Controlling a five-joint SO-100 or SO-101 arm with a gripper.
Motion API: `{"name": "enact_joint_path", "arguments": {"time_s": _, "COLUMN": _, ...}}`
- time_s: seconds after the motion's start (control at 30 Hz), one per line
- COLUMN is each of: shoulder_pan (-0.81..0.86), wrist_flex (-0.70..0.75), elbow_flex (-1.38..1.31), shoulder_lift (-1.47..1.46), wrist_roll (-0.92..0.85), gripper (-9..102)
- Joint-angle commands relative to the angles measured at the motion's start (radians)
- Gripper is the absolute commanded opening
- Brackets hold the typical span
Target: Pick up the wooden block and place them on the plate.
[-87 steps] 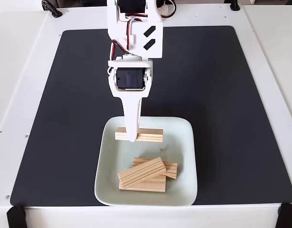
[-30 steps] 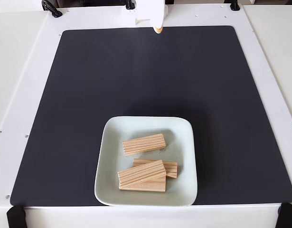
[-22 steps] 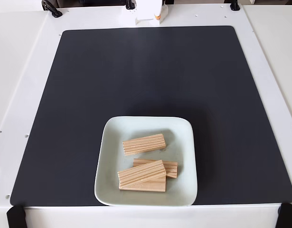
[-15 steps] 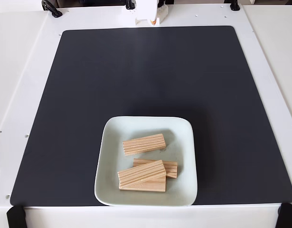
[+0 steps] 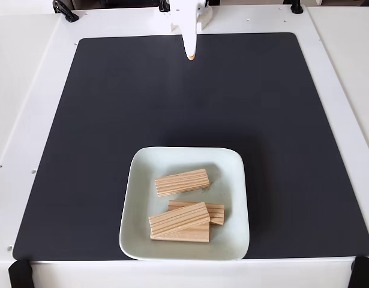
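The pale square plate sits on the black mat near the front edge in the fixed view. Several grooved wooden blocks lie in it. One wooden block lies alone toward the back of the plate. In front of it, others overlap in a small pile. My gripper reaches in from the top edge as a white tapered finger with an orange tip. It is far behind the plate and holds nothing. Its jaws overlap from this angle, so I cannot see a gap.
The black mat covers most of the white table. Black clamps sit at the near corners and along the back edge.
Earlier the gripper held a block over the plate. That block now lies in the plate and the arm has drawn back to the far edge. In the last half second the finger tipped forward over the mat.
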Motion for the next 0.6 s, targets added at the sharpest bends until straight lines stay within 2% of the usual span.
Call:
{"name": "enact_joint_path", "arguments": {"time_s": 0.0, "shoulder_pan": 0.023, "wrist_flex": 0.08, "elbow_flex": 0.008, "shoulder_lift": 0.014, "wrist_roll": -0.002, "gripper": -1}}
{"name": "enact_joint_path", "arguments": {"time_s": 0.1, "shoulder_pan": 0.035, "wrist_flex": 0.126, "elbow_flex": 0.008, "shoulder_lift": 0.015, "wrist_roll": -0.003, "gripper": -1}}
{"name": "enact_joint_path", "arguments": {"time_s": 0.57, "shoulder_pan": 0.023, "wrist_flex": 0.126, "elbow_flex": 0.006, "shoulder_lift": 0.014, "wrist_roll": -0.008, "gripper": -1}}
